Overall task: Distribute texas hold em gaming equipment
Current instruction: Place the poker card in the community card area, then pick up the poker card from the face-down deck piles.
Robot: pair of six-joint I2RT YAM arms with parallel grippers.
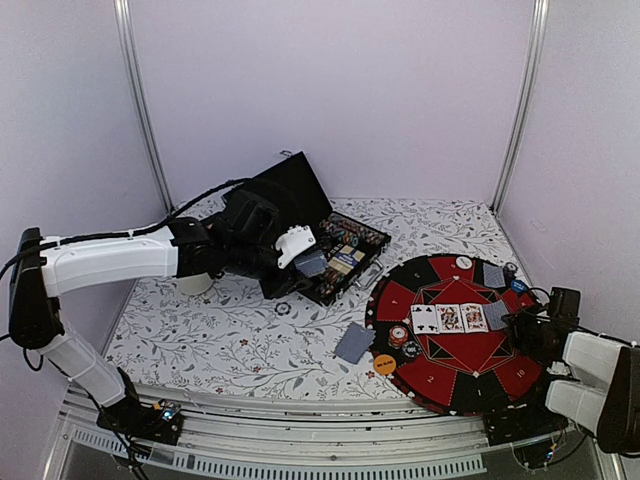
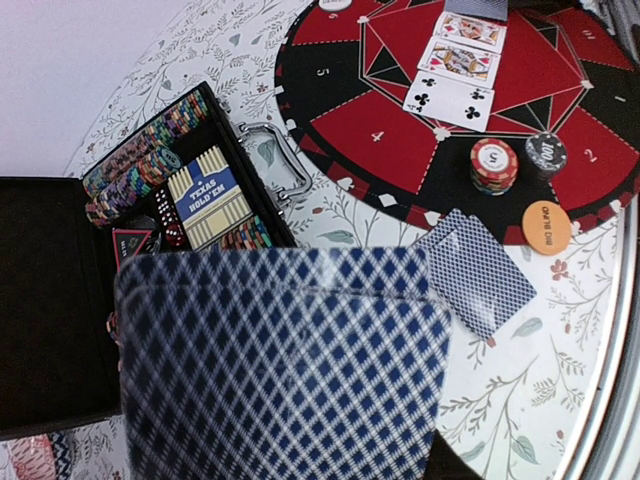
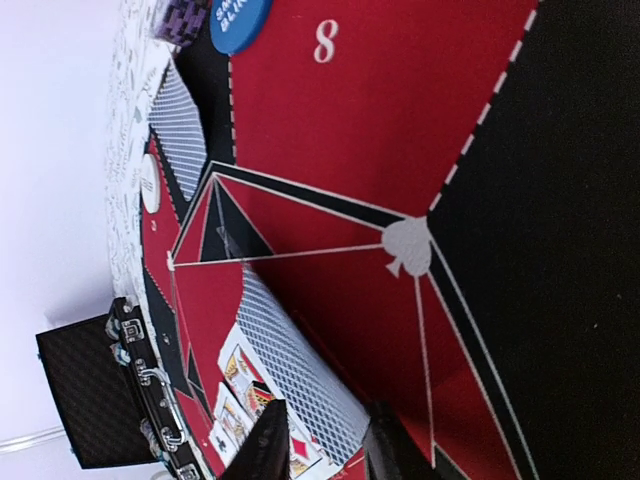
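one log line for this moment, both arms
left gripper: shut on blue-checked playing cards by open black chip case | right gripper: open at face-down card on round red-black mat

plain pale lilac walls (image 1: 330, 90) on three sides. silver metal posts (image 1: 140, 110) stand in both back corners. table (image 1: 200, 335) has a white top with a grey leaf-and-flower print. aluminium rail (image 1: 330, 415) runs along the near edge. light is soft and even.

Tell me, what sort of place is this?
Most likely a robot test booth, not a casino: plain white wall panels on metal posts, robot arms mounted at the front, and a red-and-black poker mat on a floral tablecloth.
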